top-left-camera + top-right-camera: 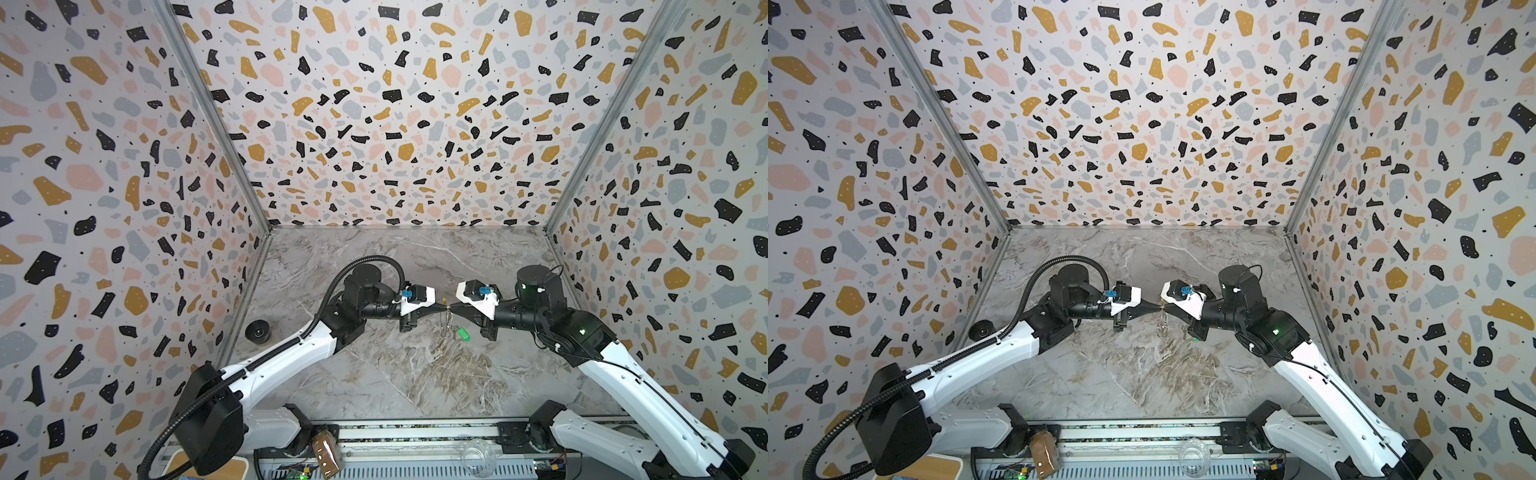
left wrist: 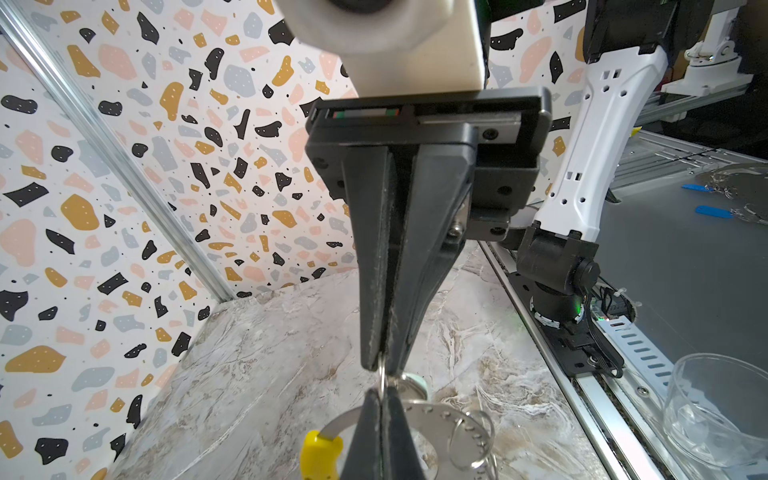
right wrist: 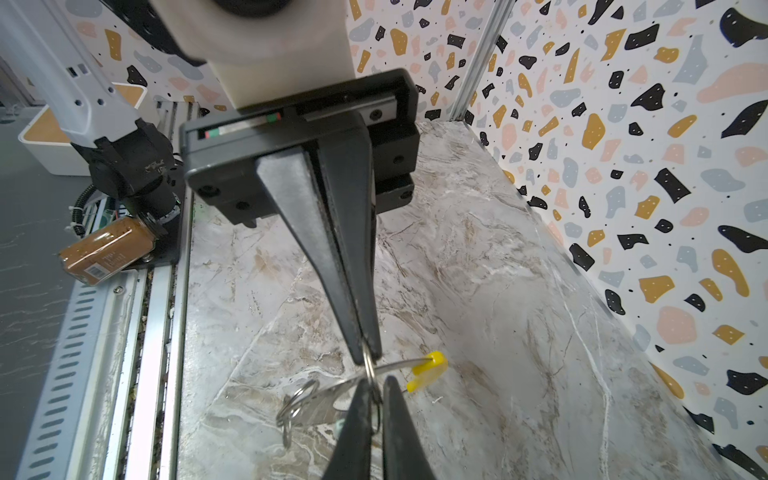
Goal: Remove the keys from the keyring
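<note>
Both top views: L hand & R hand meet tip-to-tip over the grey marble bench. The large thin grey dotted metal keyring hangs just below.
L wrist: L hand clamped on a small thin wire ring.
R wrist: R hand is closing on the same ring, opp. side, so the pull axis prob. runs hand-to-hand.

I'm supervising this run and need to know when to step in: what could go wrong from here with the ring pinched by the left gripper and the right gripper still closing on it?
1. The left gripper pinches one thin wire ring by bare fingertips while the right gripper is still closing on it; a tug might slip it, dropping the keyring onto the table.
2. The opposing tips nearly touch, so they could collide.
</note>
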